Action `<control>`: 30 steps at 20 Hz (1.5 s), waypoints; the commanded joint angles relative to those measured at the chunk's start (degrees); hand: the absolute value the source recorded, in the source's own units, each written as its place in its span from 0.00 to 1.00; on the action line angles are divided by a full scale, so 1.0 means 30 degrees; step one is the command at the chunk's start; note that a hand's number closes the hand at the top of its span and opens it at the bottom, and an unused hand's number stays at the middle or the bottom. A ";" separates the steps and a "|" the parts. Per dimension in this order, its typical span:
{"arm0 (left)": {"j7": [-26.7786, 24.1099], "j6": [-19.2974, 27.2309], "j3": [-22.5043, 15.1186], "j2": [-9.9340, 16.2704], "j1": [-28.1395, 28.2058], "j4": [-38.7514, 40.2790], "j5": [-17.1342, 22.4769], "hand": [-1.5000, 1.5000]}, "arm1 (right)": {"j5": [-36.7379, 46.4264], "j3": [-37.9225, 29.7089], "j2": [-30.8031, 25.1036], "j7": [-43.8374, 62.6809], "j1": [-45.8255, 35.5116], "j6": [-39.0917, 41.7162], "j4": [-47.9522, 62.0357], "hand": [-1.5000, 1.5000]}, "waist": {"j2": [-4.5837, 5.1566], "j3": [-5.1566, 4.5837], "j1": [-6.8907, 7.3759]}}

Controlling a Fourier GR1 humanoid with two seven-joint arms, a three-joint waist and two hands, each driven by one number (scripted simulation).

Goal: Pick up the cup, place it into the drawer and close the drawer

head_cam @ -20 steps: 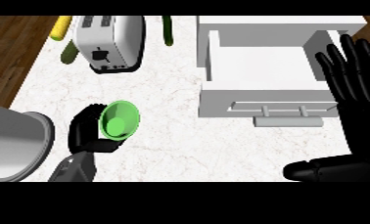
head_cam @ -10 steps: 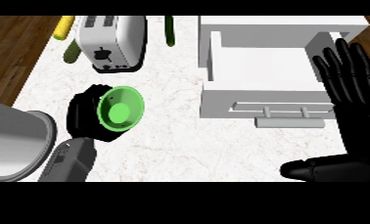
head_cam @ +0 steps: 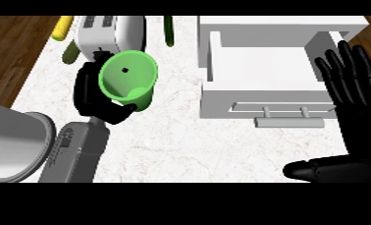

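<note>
On the white speckled stone counter (head_cam: 174,140), the left hand (head_cam: 94,94) curls its fingers round the bright green plastic cup (head_cam: 129,77), apparently lifted, its mouth facing the viewer, with the open white drawer (head_cam: 262,67) at three o'clock, where the right hand (head_cam: 351,84) rests open-fingered.
</note>
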 commanded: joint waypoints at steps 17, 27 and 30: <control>0.6442 0.6756 -0.2790 -0.1031 -0.7836 -0.0748 -0.2014 1.00 | 0.0164 -0.0398 -0.0271 -0.0381 -0.0018 0.0184 0.0328 0.00 | 0.0044 -0.0007 -0.0152; 0.4390 0.7732 -0.2634 -0.1042 -1.2903 0.7214 -0.1496 1.00 | -0.0158 -0.0445 -0.0282 -0.0729 -0.0616 0.0483 0.1292 0.00 | 0.0154 -0.0006 -0.0425; 0.3706 0.8310 -0.2718 -0.1042 -1.4367 0.9487 -0.0526 1.00 | -0.0626 -0.0669 -0.0583 0.0374 -0.0961 0.0320 0.0618 0.00 | 0.0186 -0.0008 -0.0608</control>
